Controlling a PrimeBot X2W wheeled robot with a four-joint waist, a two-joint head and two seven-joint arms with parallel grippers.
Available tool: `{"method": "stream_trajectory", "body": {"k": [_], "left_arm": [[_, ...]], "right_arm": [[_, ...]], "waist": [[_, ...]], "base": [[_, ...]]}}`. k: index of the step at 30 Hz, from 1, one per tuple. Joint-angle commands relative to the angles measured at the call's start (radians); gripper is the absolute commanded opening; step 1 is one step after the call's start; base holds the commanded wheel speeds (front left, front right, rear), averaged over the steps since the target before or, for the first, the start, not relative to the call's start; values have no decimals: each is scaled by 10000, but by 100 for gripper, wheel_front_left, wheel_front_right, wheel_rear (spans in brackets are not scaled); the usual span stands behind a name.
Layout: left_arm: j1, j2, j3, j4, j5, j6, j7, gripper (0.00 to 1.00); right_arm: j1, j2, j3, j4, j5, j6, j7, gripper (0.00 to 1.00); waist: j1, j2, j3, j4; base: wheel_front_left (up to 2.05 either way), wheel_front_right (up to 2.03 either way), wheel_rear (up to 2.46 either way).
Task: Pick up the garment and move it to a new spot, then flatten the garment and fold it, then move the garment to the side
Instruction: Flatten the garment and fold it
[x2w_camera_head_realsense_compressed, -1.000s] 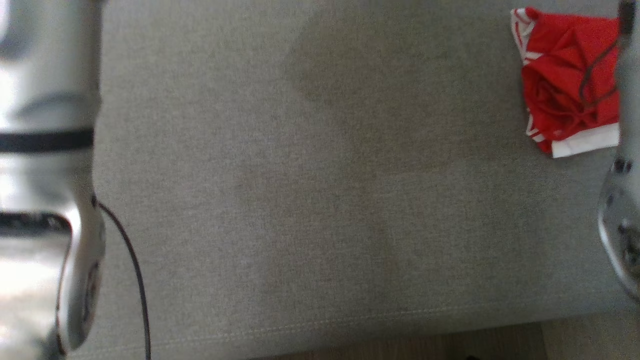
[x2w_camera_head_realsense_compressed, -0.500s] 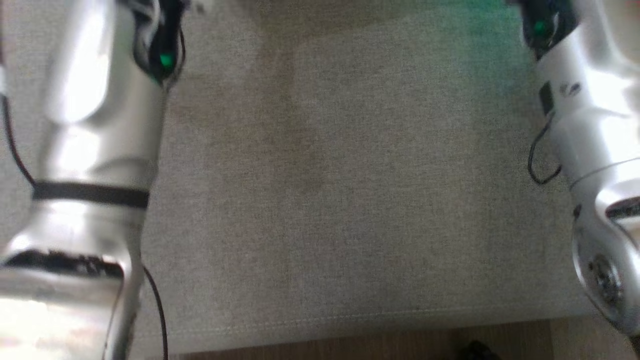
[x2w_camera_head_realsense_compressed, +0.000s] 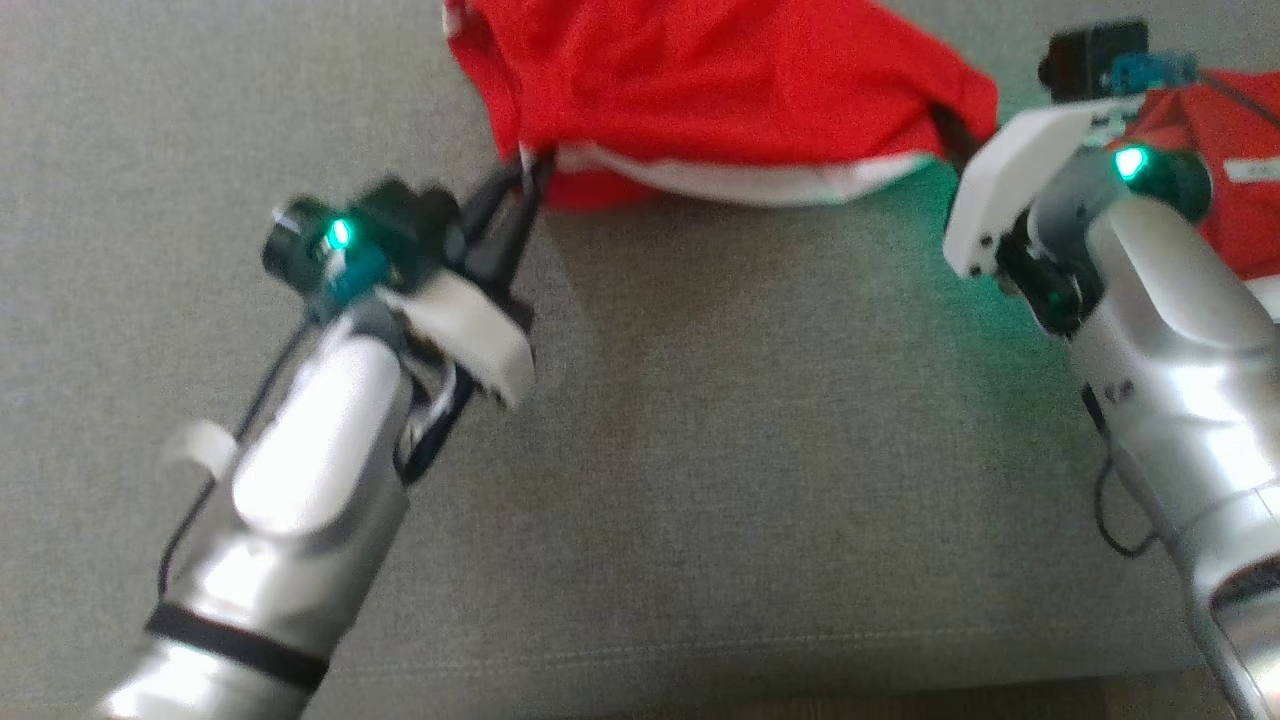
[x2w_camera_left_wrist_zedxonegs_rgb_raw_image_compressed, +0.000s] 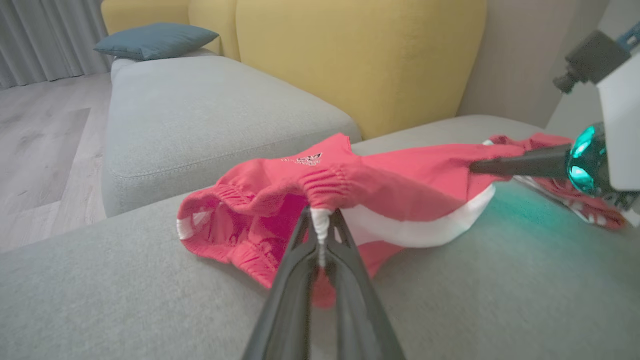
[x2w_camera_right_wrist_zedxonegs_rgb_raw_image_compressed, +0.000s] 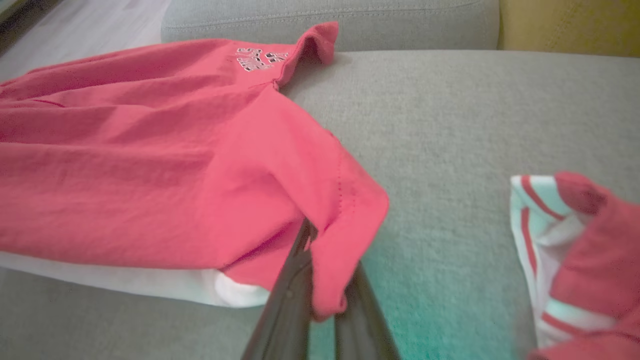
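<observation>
The garment (x2w_camera_head_realsense_compressed: 720, 80) is a red pair of shorts with a white band, stretched between my two grippers just above the grey sofa seat (x2w_camera_head_realsense_compressed: 750, 450). My left gripper (x2w_camera_head_realsense_compressed: 525, 170) is shut on its gathered waistband edge; the left wrist view shows its fingers pinching the white band (x2w_camera_left_wrist_zedxonegs_rgb_raw_image_compressed: 320, 220) of the garment (x2w_camera_left_wrist_zedxonegs_rgb_raw_image_compressed: 400, 175). My right gripper (x2w_camera_head_realsense_compressed: 945, 125) is shut on the opposite corner; in the right wrist view the garment (x2w_camera_right_wrist_zedxonegs_rgb_raw_image_compressed: 150, 150) drapes over that gripper (x2w_camera_right_wrist_zedxonegs_rgb_raw_image_compressed: 312, 235). The right gripper's tip (x2w_camera_left_wrist_zedxonegs_rgb_raw_image_compressed: 475, 167) also appears in the left wrist view.
A second red and white striped garment (x2w_camera_head_realsense_compressed: 1235, 190) lies crumpled to the right of my right arm, also seen as a heap (x2w_camera_right_wrist_zedxonegs_rgb_raw_image_compressed: 580, 250). A yellow backrest (x2w_camera_left_wrist_zedxonegs_rgb_raw_image_compressed: 350, 60) rises behind the seat. A blue cushion (x2w_camera_left_wrist_zedxonegs_rgb_raw_image_compressed: 155, 40) and wood floor (x2w_camera_left_wrist_zedxonegs_rgb_raw_image_compressed: 40, 140) lie to the left.
The head view has swung a lot. Earlier it showed mostly forearms and bare seat; now both grippers appear with the red garment held taut between them.
</observation>
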Motion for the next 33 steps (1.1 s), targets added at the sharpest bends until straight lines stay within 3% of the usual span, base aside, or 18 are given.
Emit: {"method": "stream_trajectory", "body": {"k": [1,10,22,28,33], "left_arm": [[-56,403,112,-456,80,-10,-52,0],[1627,1149,-962,-1322,363,-11,-52,0],[3370,1548,-1921,-1985,-48,-9,0,0],[4404,1653,-2106,-2976,-423,161,398,0],[5047,1656,-2265,-3906,-619,404,734,0]], "right_arm": [[107,-114,233,-481,214,65,136,0],[1749,-1906,1441,-1820,1382,65,1494,0],[3437,-3466,2189,-3864,2668,65,3370,0],[4327,-4378,2097,-5350,3255,65,4719,0],[5082,-5023,1453,-6642,3524,65,5870,0]], "waist": [[0,0,-314,5],[0,0,-1264,5],[0,0,-2504,39],[0,0,-3011,-15],[0,0,-3186,-40]], "base": [[0,0,0],[0,0,0],[0,0,0],[0,0,0],[0,0,0]]}}
